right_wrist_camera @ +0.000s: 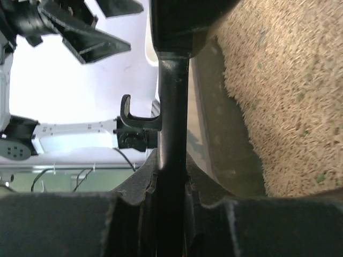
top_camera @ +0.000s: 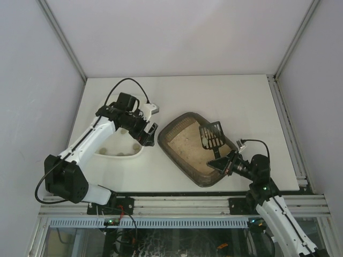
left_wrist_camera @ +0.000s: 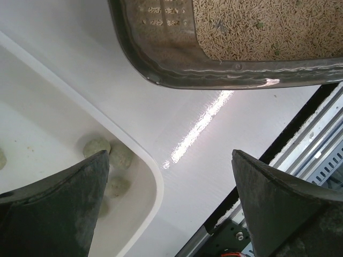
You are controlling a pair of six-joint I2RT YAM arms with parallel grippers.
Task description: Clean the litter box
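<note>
The litter box point(top_camera: 187, 152), a dark brown tray of pale beige sand, lies at an angle in the middle of the table. It also shows in the left wrist view point(left_wrist_camera: 161, 64) and the right wrist view point(right_wrist_camera: 284, 80). My right gripper point(top_camera: 222, 163) point(right_wrist_camera: 171, 184) is shut on the handle of the black slotted scoop point(top_camera: 210, 135) point(right_wrist_camera: 172, 123), whose head is over the sand at the box's right side. My left gripper point(top_camera: 147, 134) point(left_wrist_camera: 170, 160) is open and empty, over the gap between the white tray point(top_camera: 115, 155) and the litter box.
The white tray's rounded corner point(left_wrist_camera: 144, 160) holds a few greenish-grey lumps point(left_wrist_camera: 96, 145). The table's near edge and metal rail point(top_camera: 177, 203) run just below the litter box.
</note>
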